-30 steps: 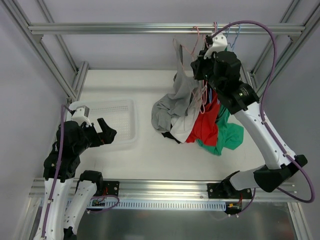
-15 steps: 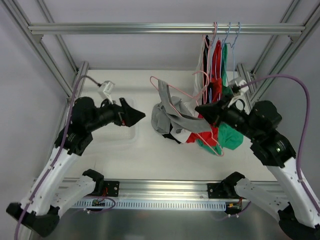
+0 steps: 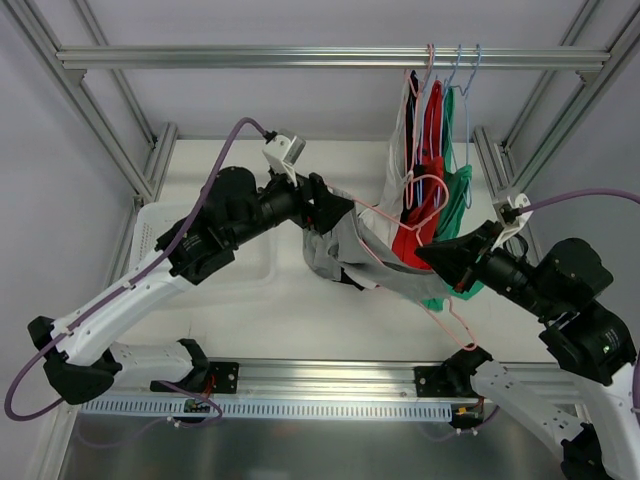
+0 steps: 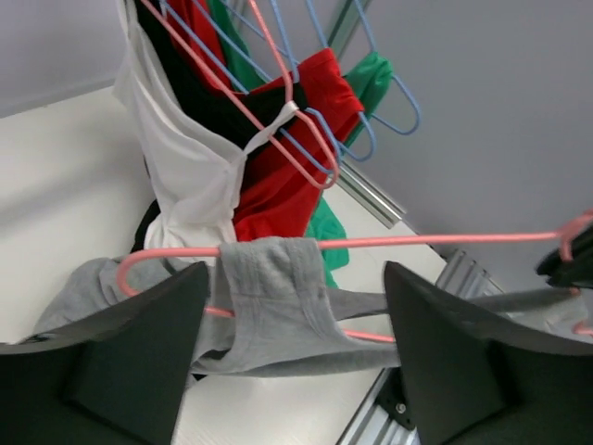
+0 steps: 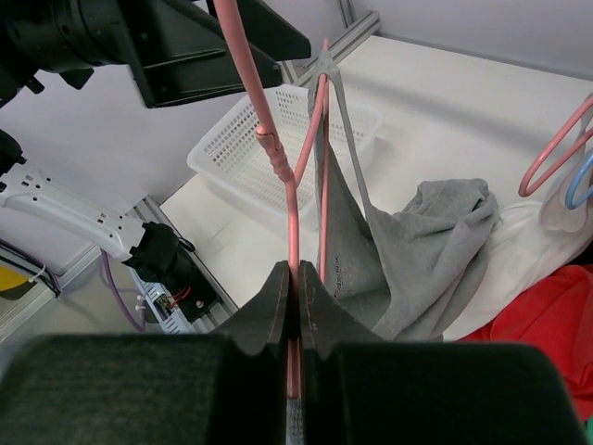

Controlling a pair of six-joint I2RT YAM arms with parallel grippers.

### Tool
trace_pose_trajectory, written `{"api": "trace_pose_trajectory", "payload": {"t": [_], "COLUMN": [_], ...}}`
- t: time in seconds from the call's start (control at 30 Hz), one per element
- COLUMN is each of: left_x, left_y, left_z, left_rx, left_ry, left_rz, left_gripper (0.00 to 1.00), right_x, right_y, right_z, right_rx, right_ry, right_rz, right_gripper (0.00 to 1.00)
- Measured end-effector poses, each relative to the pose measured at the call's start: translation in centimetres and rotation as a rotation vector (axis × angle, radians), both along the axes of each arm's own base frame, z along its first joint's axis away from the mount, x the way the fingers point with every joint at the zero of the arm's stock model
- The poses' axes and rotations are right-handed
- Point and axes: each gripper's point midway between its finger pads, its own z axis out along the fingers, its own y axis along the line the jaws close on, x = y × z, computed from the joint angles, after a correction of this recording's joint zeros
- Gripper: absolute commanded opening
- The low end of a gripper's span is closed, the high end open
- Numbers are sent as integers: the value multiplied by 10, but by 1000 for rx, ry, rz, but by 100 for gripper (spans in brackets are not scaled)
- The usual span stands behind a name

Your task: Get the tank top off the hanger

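Note:
The pink hanger (image 4: 435, 240) is off the rail and held out level over the table. My right gripper (image 3: 434, 255) is shut on its wire, which shows clamped between the jaws in the right wrist view (image 5: 296, 274). The grey tank top (image 3: 335, 250) hangs from it: one strap (image 4: 269, 287) is looped over the wire and the body (image 5: 426, 241) droops onto the table. My left gripper (image 3: 335, 205) is open, its jaws wide on either side of that strap and not touching it (image 4: 295, 278).
A white basket (image 3: 245, 272) sits at the left under my left arm. White (image 3: 400, 150), red (image 3: 412, 240) and green (image 3: 458, 195) garments hang on pink and blue hangers (image 3: 466, 62) from the top rail (image 3: 250, 57), just behind the tank top.
My right gripper has pulled the pink hanger down off the rail toward the front right. My left arm has swung from over the basket to the tank top's strap.

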Motion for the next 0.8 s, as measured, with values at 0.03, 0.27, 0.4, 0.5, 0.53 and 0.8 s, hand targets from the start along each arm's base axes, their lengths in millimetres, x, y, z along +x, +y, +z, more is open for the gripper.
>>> {"api": "trace_pose_trajectory", "payload": {"t": [0.03, 0.27, 0.4, 0.5, 0.53, 0.8], "left_x": [3, 19, 19, 18, 18, 22], "left_y": [-1, -11, -9, -8, -8, -5], "left_z": [-3, -27, -25, -23, -23, -24], "left_rx": [11, 89, 86, 81, 83, 90], "left_ry": [-1, 10, 2, 0, -1, -6], "left_rz": [9, 32, 37, 38, 38, 62], "left_gripper": [69, 71, 55, 30, 26, 0], "right_x": [-1, -3, 0, 2, 2, 4], "right_y": [0, -4, -5, -3, -3, -5], "right_z": [-1, 6, 10, 10, 10, 7], "right_rx": [-4, 1, 2, 1, 0, -3], "right_ry": [6, -2, -5, 0, 2, 3], "right_rz": [0, -8, -22, -23, -23, -39], "right_gripper": [0, 0, 0, 0, 0, 0]}}
